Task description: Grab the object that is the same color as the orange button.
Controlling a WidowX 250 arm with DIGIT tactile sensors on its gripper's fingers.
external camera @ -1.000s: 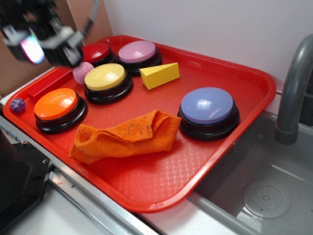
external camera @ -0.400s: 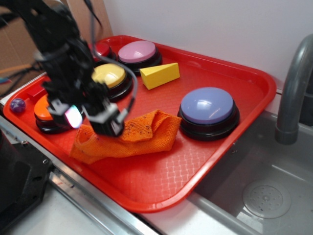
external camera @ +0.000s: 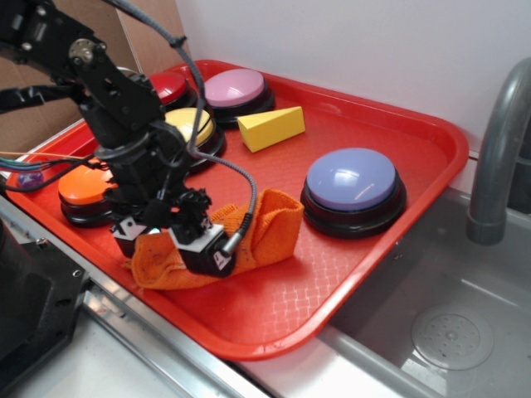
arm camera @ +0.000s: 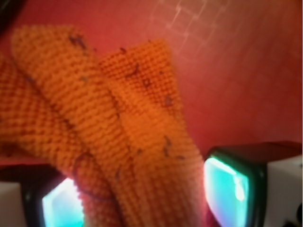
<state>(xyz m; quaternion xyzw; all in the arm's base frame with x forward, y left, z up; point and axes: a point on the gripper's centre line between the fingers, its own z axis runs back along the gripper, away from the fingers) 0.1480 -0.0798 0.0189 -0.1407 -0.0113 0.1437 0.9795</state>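
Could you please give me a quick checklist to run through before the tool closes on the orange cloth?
1. Target matches the orange button: ok, the orange cloth is the same color.
2. Tool down at the cloth: ok.
3. Cloth between the fingers: ok, a fold runs between both in the wrist view.
4. Tool open: ok, the fingers stand apart on either side of the fold.
5. Clear of the blue button: ok.
6. Fingertips' height over the red tray: cannot tell.

Five dome buttons on one red tray (external camera: 431,145): orange (external camera: 83,184), yellow (external camera: 196,124), red (external camera: 168,84), pink (external camera: 234,86), lavender-blue (external camera: 353,178), one orange knitted cloth (external camera: 270,224), one yellow wedge (external camera: 271,127), one small purple ball (external camera: 30,178), one grey faucet (external camera: 498,149)
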